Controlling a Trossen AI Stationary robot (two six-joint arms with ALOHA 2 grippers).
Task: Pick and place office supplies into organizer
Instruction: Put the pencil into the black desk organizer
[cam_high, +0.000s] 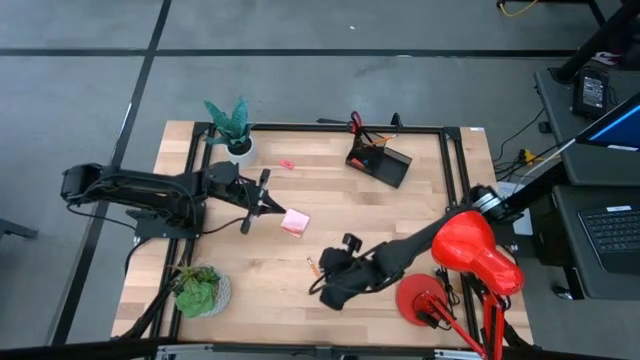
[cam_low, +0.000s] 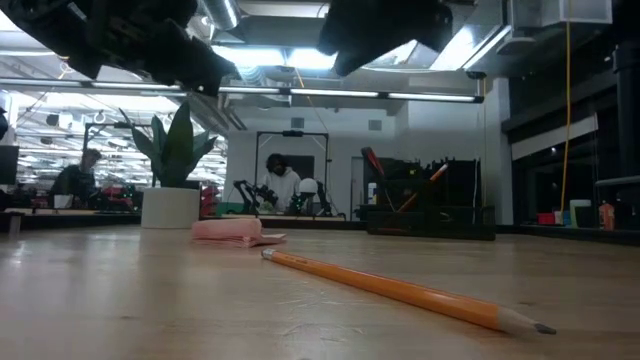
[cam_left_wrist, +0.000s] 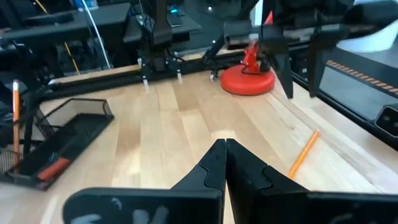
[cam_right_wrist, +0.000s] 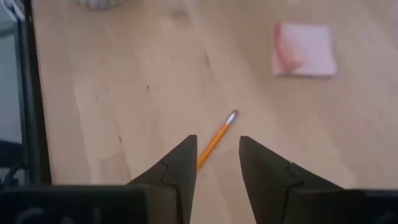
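High view: right gripper (cam_high: 322, 283) at 6 o'clock of table (cam_high: 420, 215), high above orange pencil (cam_high: 311, 266). Pink sticky-note pad (cam_high: 295, 222) at centre; organizer (cam_high: 379, 160) at 1 o'clock, well apart. Left gripper (cam_high: 250, 205) at 9 o'clock, near the pad. Small red eraser (cam_high: 287, 164) at 11 o'clock.

Low view: pencil (cam_low: 400, 290) flat on the wood, tip toward 4 o'clock. Round and slim, so likely to roll if nudged by one finger first.

Left wrist view: left fingers (cam_left_wrist: 214, 163) pressed together, nothing held. Parked close to the pad; possible clash on a carry toward the organizer (cam_left_wrist: 59, 140).

Right wrist view: right gripper (cam_right_wrist: 217, 163) fingers parted, empty, still well above the pencil (cam_right_wrist: 216, 138). Risk: end grip, pencil pivots or slips on lift. Risk: descent too deep, fingertips jam on table.
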